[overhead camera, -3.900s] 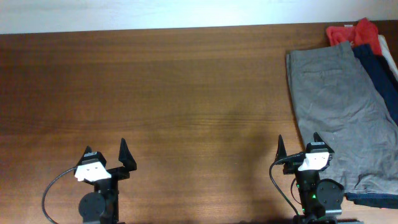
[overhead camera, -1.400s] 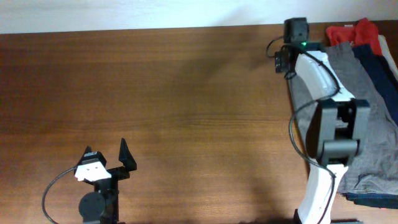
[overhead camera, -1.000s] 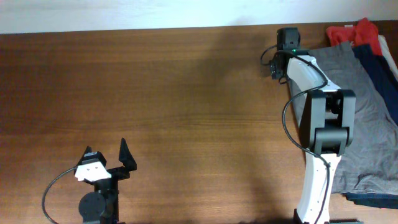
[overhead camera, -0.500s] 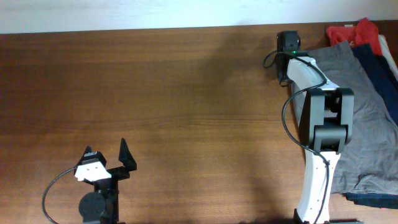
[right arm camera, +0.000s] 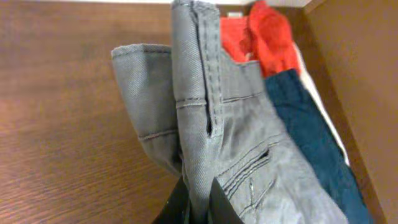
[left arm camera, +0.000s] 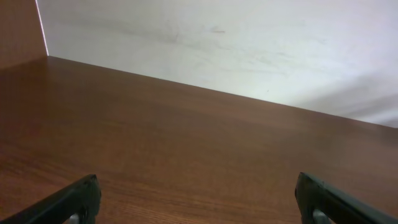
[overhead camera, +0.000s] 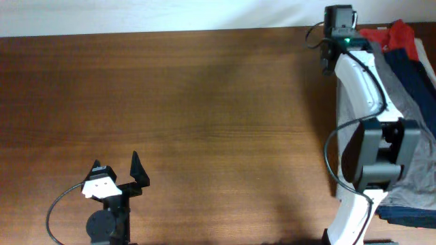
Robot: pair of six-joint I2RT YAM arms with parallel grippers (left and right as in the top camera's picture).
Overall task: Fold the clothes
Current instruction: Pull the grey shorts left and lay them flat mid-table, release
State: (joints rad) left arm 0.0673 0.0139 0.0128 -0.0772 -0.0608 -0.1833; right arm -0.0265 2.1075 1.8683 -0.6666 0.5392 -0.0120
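The clothes lie at the table's far right. Grey shorts [overhead camera: 421, 163] are on top, over navy shorts [overhead camera: 419, 75], with a red garment [overhead camera: 381, 34] at the back. My right gripper [overhead camera: 329, 60] is stretched to the back right corner and shut on the grey shorts' waistband. In the right wrist view the black fingers [right arm camera: 217, 202] pinch a raised fold of the grey shorts [right arm camera: 249, 124], with a belt loop and slit pocket showing. Red garment [right arm camera: 267, 37] and navy shorts [right arm camera: 305, 118] lie beyond. My left gripper [overhead camera: 116, 165] rests open near the front left, nothing between its fingers [left arm camera: 74, 199].
The brown wooden table [overhead camera: 204, 102] spreads left of the pile. A white wall [left arm camera: 217, 43] runs along the table's far edge. A strip of white cloth [overhead camera: 426, 58] shows at the right edge beside the navy shorts. The right arm's white links [overhead camera: 361, 75] lie over the pile.
My right gripper has shut on the grey waistband and moved right and back with it, bunching the shorts' left edge inward. The left arm has not moved.
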